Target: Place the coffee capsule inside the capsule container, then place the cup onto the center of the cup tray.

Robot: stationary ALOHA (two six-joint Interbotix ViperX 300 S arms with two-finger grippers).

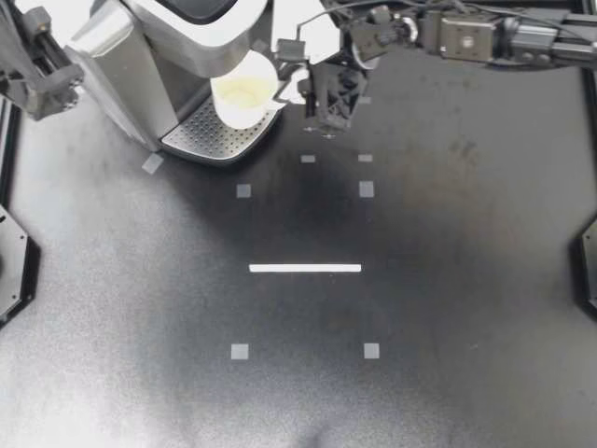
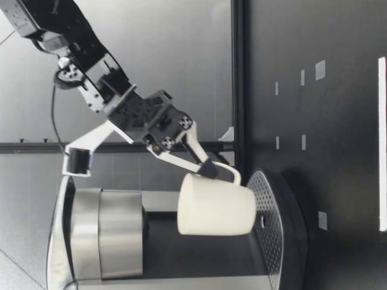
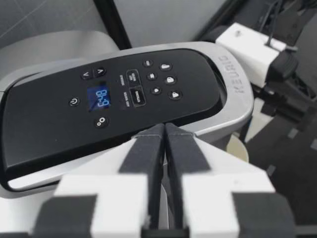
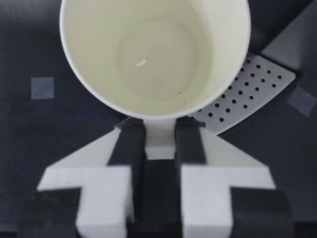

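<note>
The coffee machine (image 1: 140,56) fills the tabletop's far left corner, its perforated cup tray (image 1: 210,138) in front. The white cup (image 1: 244,93) hangs just above the tray's right edge, my right gripper (image 1: 287,89) clamped on its handle (image 4: 159,134). Centre it, lower it level, then release. My left gripper (image 3: 165,141), pinched together and empty, hovers over the machine.

Reaching in from the right side with the right arm (image 1: 466,37), wrist angled downward. Pinching the handle of the cup (image 1: 244,93) in the right hand (image 1: 284,91), both fingers (image 4: 130,148) pressed against it from either side. Holding the left arm (image 1: 33,70) back at the far left corner, left hand (image 3: 165,130) up high and tipped downward, fingertips (image 3: 148,144) touching each other.
</note>
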